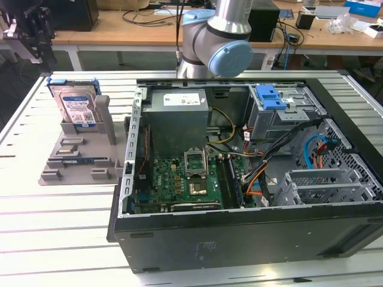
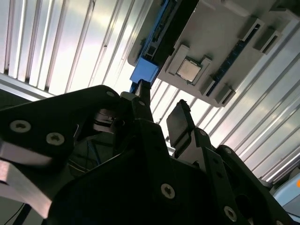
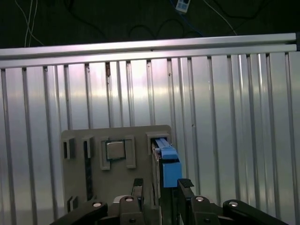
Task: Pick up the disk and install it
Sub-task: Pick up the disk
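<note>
Fingers (image 3: 184, 186) apart w/ nothing held, over top edge of disk (image 3: 169, 166), upright in grey holder (image 3: 117, 183).

Exterior view high over table (image 1: 60, 215) and open case (image 1: 239, 236), both wrist views looking past fingers (image 3: 185, 187) (image 2: 178, 123) onto grey holder (image 3: 117, 185) (image 2: 225, 42)

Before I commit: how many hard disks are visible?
1. The disk stands upright in the grey holder at the exterior view's left, outside the computer case. Others may hide inside the drive cage.

Bright glare streaks the ribbed table (image 2: 61, 51); the end effector (image 2: 160, 101) is a dark silhouette.
</note>
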Available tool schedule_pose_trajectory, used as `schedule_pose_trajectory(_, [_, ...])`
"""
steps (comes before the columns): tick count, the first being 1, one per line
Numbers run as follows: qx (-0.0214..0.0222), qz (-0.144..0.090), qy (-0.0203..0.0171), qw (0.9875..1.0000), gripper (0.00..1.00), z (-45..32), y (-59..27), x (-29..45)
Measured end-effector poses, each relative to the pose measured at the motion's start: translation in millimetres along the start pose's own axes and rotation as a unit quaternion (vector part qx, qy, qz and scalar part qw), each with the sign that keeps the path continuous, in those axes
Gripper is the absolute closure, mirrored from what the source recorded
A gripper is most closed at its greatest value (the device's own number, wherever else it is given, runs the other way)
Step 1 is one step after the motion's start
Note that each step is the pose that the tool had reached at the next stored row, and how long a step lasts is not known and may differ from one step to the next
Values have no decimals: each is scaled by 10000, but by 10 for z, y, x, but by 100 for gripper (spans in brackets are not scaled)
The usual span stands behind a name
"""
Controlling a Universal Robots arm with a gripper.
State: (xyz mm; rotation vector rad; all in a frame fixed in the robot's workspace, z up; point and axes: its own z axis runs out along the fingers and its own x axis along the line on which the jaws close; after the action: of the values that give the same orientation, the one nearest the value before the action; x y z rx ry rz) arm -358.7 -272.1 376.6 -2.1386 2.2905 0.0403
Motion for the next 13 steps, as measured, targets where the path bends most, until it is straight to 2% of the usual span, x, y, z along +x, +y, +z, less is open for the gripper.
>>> schedule_pose_trajectory(7, [2, 37, 2, 10000, 58, 45, 5, -97])
schedule_pose_trajectory(8, [6, 41, 81, 10000, 58, 58, -3, -98])
schedule_pose_trajectory(9, [17, 43, 208, 9998, 58, 64, -14, -99])
schedule_pose_trajectory(10, [18, 43, 241, 9997, 58, 75, -24, -103])
schedule_pose_trajectory(13, [11, 42, 248, 9997, 58, 117, -49, -125])
